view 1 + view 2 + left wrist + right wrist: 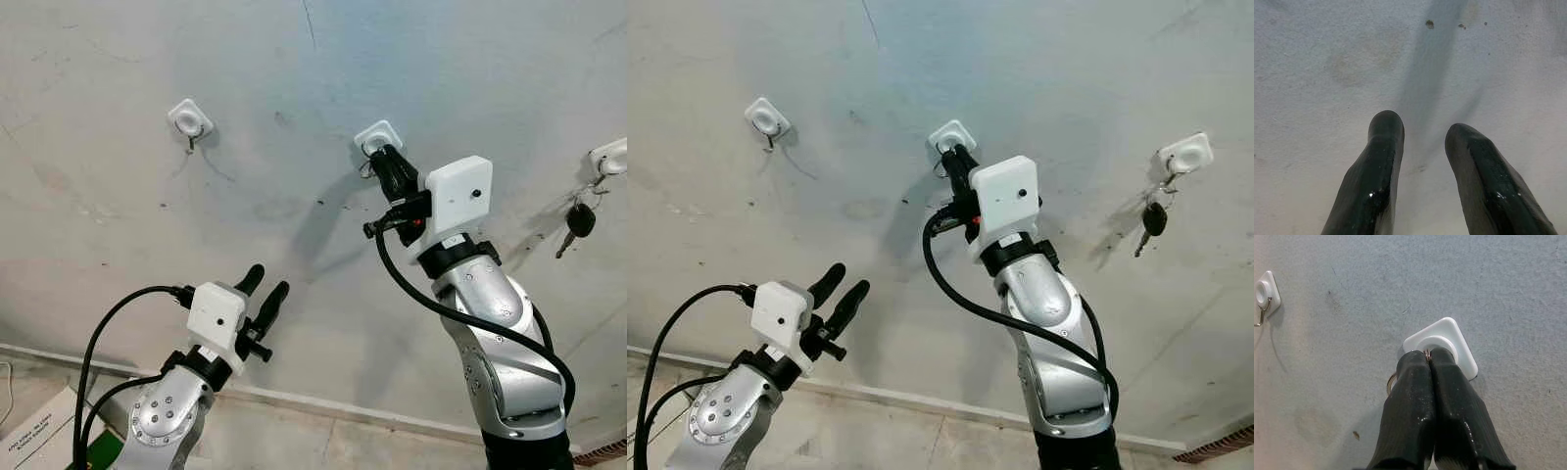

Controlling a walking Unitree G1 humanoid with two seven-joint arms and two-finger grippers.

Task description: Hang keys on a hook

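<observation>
Right gripper [1429, 355], jaws pinched on a thin metal key ring [1390, 382], presses against the square white plastic wall hook [1449, 340]; any keys are probably hidden. Left gripper [265, 282] hovers lower, jaws narrowly parted, holding nothing.

No legible text or signs anywhere.

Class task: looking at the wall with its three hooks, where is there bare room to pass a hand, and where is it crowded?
Free: bare wall between the left hook and middle hook, above the left gripper. Crowded: the middle hook, where the right gripper pinches a key ring; the right hook bears keys.
</observation>
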